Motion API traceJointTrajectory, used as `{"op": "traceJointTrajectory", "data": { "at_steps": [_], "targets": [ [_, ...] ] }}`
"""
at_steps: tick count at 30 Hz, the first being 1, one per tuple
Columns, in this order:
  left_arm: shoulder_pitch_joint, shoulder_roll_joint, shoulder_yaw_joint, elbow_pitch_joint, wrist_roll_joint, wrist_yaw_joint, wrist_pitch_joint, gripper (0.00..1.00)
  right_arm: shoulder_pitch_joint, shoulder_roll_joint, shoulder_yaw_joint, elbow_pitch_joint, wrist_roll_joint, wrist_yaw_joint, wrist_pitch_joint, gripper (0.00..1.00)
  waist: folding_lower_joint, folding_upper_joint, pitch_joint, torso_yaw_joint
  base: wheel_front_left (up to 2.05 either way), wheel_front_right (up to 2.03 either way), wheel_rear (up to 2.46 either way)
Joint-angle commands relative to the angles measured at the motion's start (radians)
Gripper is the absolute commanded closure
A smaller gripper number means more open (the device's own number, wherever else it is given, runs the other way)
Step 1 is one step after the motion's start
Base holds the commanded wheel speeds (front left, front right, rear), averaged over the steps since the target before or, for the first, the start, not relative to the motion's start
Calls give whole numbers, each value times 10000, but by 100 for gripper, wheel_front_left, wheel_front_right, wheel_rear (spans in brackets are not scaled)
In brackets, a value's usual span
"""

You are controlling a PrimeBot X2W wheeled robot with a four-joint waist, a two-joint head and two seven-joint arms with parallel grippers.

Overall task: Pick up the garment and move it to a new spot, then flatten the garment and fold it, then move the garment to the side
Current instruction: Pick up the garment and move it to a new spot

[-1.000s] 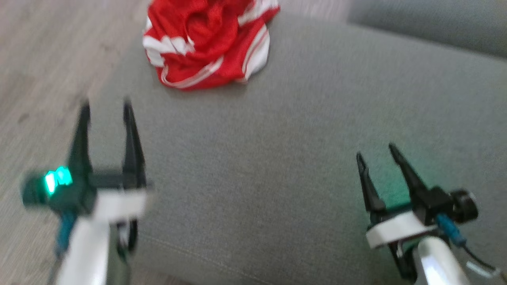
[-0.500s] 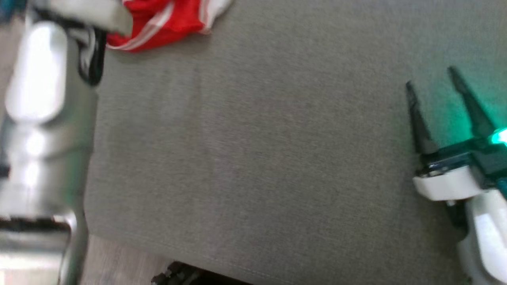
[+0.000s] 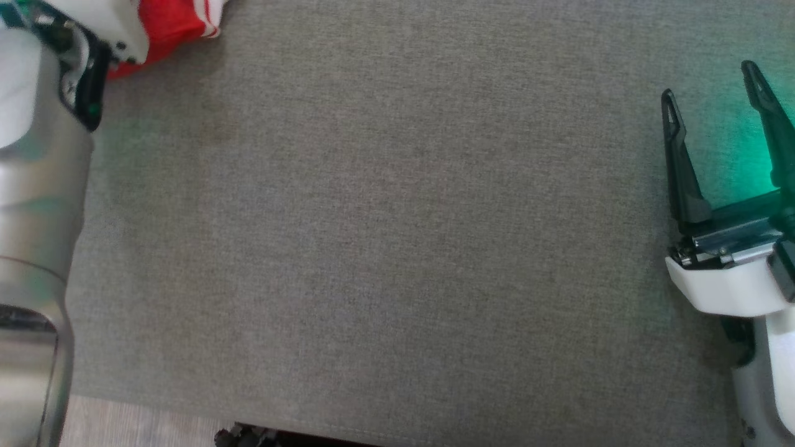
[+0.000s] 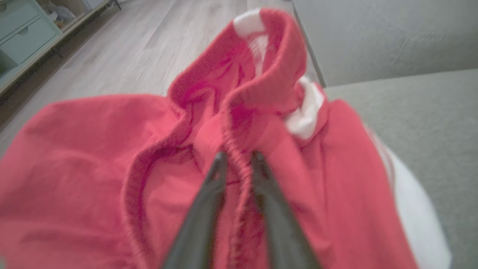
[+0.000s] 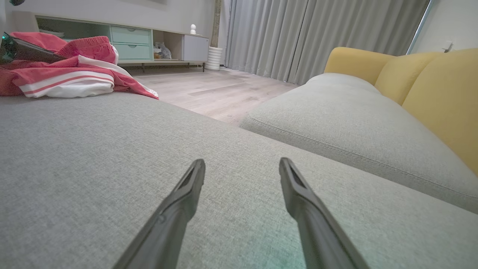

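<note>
There is one red-and-white garment (image 4: 261,123). There are two hands, the left hand (image 4: 237,158) and the right hand (image 3: 708,79), each with two dark fingers (image 5: 179,209), four in all. There are two grey cushions: the near grey cushion (image 5: 93,157) and the far grey cushion (image 5: 336,112). Three yellow cushions (image 5: 407,71) sit at two o'clock in the right wrist view. One cabinet (image 5: 196,48) at eleven o'clock has two mint drawers (image 5: 130,35), with one white ribbed pot (image 5: 214,58) beside it.

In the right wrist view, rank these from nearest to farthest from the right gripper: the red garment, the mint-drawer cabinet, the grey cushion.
1. Grey cushion, directly beneath the right gripper.
2. Red garment, at the far left, on that cushion's far end.
3. Mint-drawer cabinet, beyond the garment, across the floor against the wall.
</note>
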Motion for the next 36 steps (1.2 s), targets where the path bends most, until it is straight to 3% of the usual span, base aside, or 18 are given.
{"op": "traceJointTrajectory", "data": {
  "at_steps": [1,9,15,23,29,36],
  "targets": [
    [-502,575,8,-284,-206,21,-336,100,223,43,170,-39,-76,-7,24,0,-1,0,32,-61,0,0,0],
    [-1085,1139,-1505,-951,-1118,20,-1360,100,2,484,404,310,67,-7,24,0,-1,0,-754,-219,0,0,0],
    [-2030,1952,-2999,-2190,-1664,20,-1596,100,-286,1271,659,638,331,-7,24,0,-1,0,-2083,-1117,0,0,0],
    [-2923,2379,-4510,-3839,-2585,20,-1195,100,63,1792,202,693,924,-7,23,0,-1,0,-3741,-2973,0,0,0],
    [-3514,2179,-5361,-4584,-3116,20,-939,100,339,1804,38,581,2099,-7,23,0,-1,0,-4203,-4357,0,0,0],
    [-3032,1539,-6461,-4675,-3349,20,-1140,100,615,1806,-42,534,2662,-7,23,0,-1,0,-4289,-4934,0,0,0]
  ]
}}
